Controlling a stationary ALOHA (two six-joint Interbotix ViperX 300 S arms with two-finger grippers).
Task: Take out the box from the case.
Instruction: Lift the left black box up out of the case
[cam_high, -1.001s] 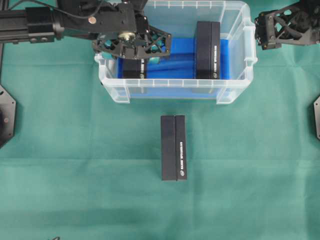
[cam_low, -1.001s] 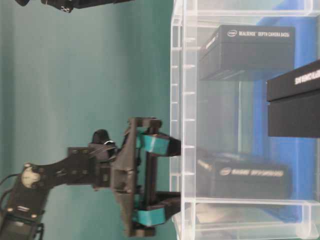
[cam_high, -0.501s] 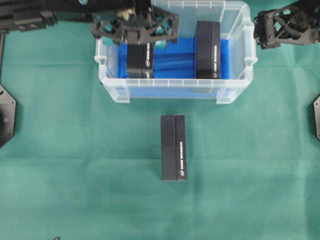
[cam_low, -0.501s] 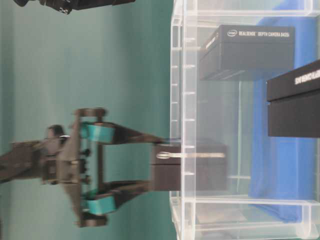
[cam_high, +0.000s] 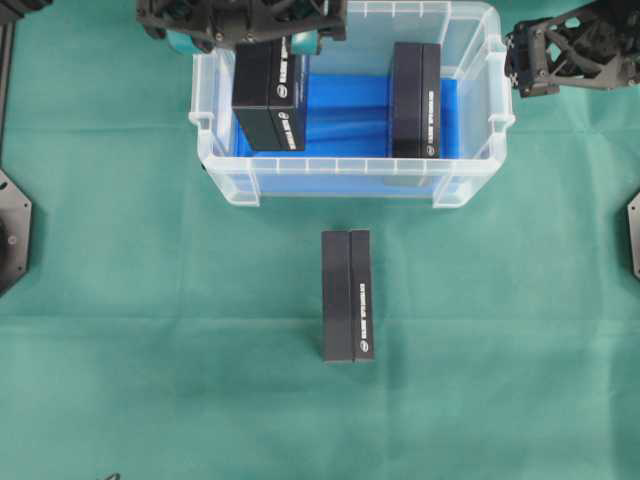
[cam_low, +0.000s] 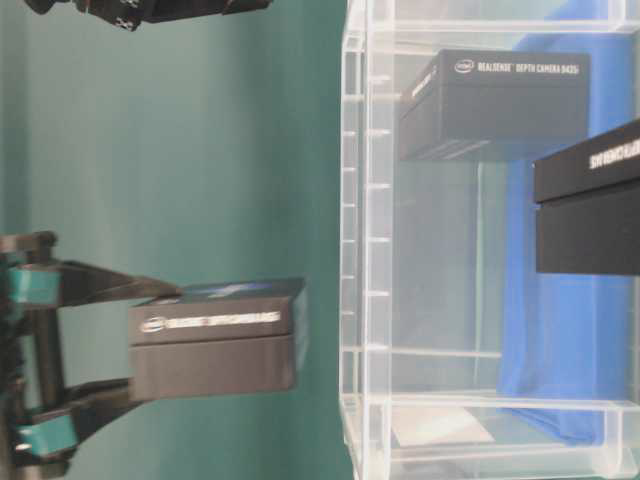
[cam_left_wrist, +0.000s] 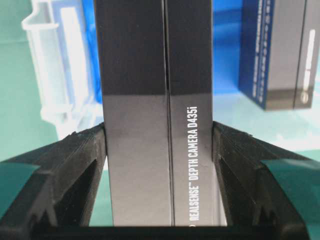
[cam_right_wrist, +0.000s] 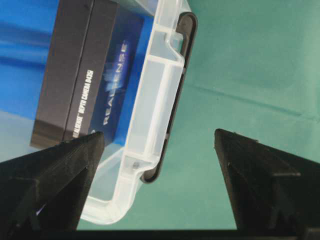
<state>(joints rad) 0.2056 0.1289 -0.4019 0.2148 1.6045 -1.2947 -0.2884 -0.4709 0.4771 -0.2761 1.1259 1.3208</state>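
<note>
**Box lifted clear of the bin, not yet set down**

The green cloth-covered surface (cam_high: 150, 330) carried a large clear plastic case with a ribbed rim and blue lining (cam_high: 350, 180) near its far edge. In the table-level view the case wall (cam_low: 365, 250) stood apart from the lifted load, so the box appeared to be out of the case but hanging in the air above its left end.

That load was a long black cardboard box with white lettering on its side (cam_high: 270, 95). A second black box of the same kind (cam_high: 415, 100) lay inside the case at the right, and a third black box (cam_high: 347, 295) lay on the surface in front of the case.

The risk from here, as I judge it, was a slip: the box was held near one end only, with most of its length sticking out past the fingers, so a quick swing could tilt it or let it drop into the case. A low path could also clip the rim.

The left gripper (cam_left_wrist: 159, 150) had its jaws pressed against both long faces of the lifted box, clamping it. The right gripper (cam_right_wrist: 157, 150) hung beside the case's right end with jaws spread wide, holding nothing.
</note>
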